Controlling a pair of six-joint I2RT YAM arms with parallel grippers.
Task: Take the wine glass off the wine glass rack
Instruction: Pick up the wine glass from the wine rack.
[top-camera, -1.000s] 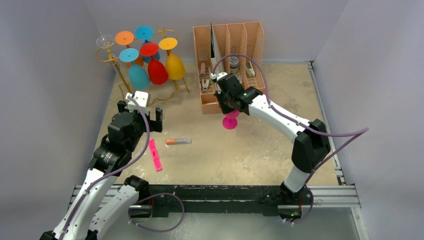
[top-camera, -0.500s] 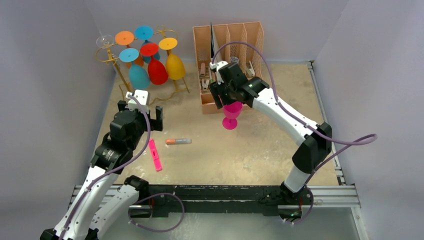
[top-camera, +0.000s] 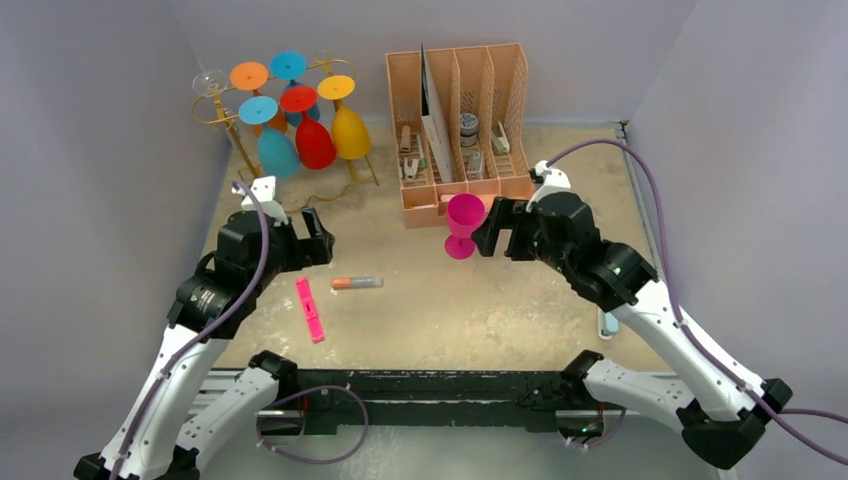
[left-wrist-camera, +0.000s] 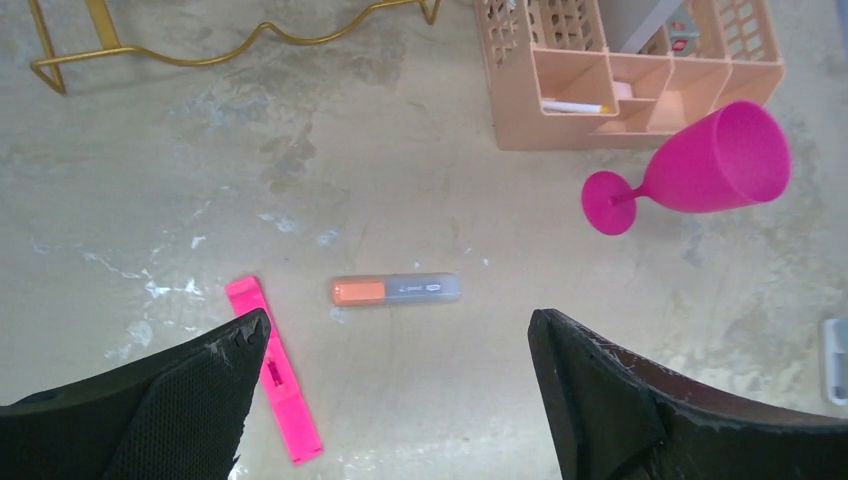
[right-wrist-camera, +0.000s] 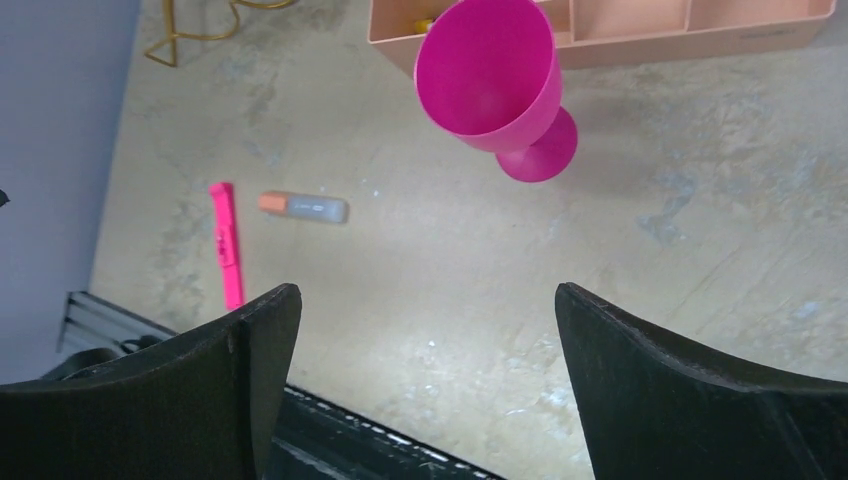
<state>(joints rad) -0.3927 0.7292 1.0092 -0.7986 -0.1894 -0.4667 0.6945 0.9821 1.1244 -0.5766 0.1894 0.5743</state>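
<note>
Glass (top-camera: 463, 222), top view: upright on the worktop (top-camera: 420, 310), off the rack (top-camera: 243, 155), just in front of the organiser (top-camera: 402, 90). Beside its bowl sits the right pincer (top-camera: 497, 232), jaws wide apart, nothing held. Main risk, imo: any swing of that arm toward the glass clips the bowl. It's a tall cup on a small foot, so it'd likely tip and roll. Near the rack's base, the left pincer (top-camera: 285, 235) is spread too, and empty. The rack carries other glasses (top-camera: 315, 140) hung bowl-down, packed close. A careless reach there could knock neighbours or snag the thin wire & drag the whole stand. Worktop is beige, mottled w/ pale scuffs. Plain lilac-grey walls (top-camera: 100, 150) stand on three sides, and a rail (top-camera: 440, 385) runs along the near edge.

Left wrist: fingers (left-wrist-camera: 150, 410) apart over bare worktop, w/ a marker (left-wrist-camera: 396, 290) and a flat pink strip (left-wrist-camera: 272, 370) lying below. Dropping straight down could pin or flick these. Glass is well apart, to the right by the organiser's corner. The wavy rack base shows top left.

Right wrist: glass dead ahead of the gaping jaws, clear of both fingers (right-wrist-camera: 660, 390), mouth up, empty. Its foot sits close to the organiser wall, so a nudge that way would likely knock it against the plastic. Surface looks hard, patchy in colour; can't tell if it's truly flat.
</note>
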